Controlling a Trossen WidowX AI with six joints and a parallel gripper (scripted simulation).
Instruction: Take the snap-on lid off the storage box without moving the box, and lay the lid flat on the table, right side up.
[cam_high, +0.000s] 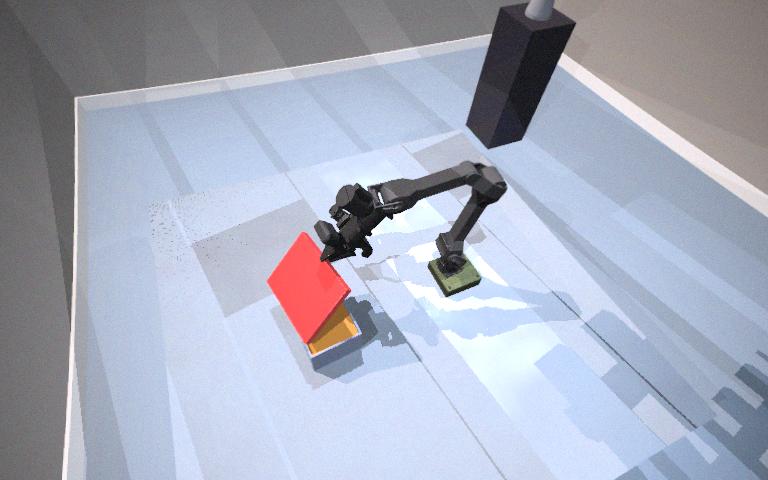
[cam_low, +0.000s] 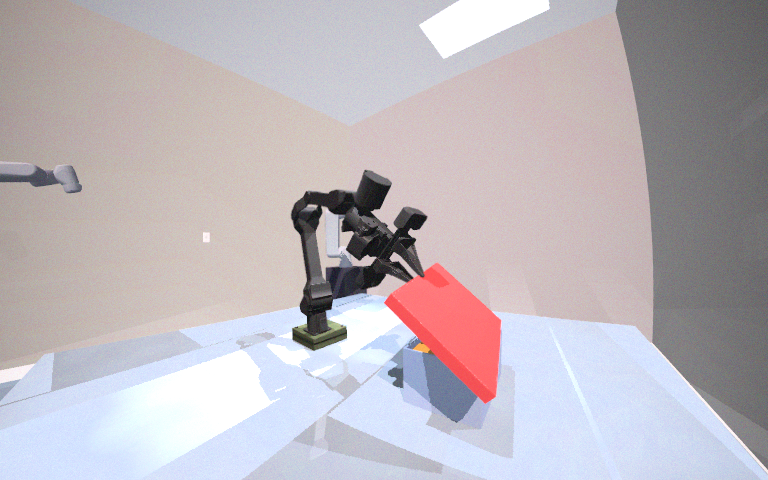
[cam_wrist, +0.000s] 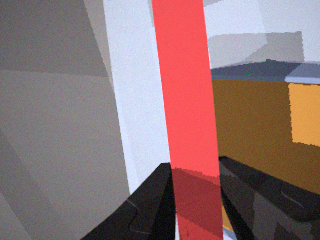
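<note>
The red lid (cam_high: 308, 288) (cam_low: 453, 328) (cam_wrist: 187, 90) is tilted steeply above the storage box, its edge on the arm's side raised and its far side low. My gripper (cam_high: 327, 257) (cam_low: 417, 278) (cam_wrist: 194, 170) is shut on the raised edge of the lid, one finger on each side. The pale blue-grey storage box (cam_high: 338, 352) (cam_low: 441, 379) stands upright on the table under the lid, with its orange inside partly showing. The low edge of the lid is at the box's far side; whether it touches the rim I cannot tell.
The arm's green base (cam_high: 461, 281) (cam_low: 318, 335) stands on the table (cam_high: 396, 418) on the arm's side of the box. A tall dark pedestal (cam_high: 518, 79) with a grey arm's foot on top stands beyond the table's back area.
</note>
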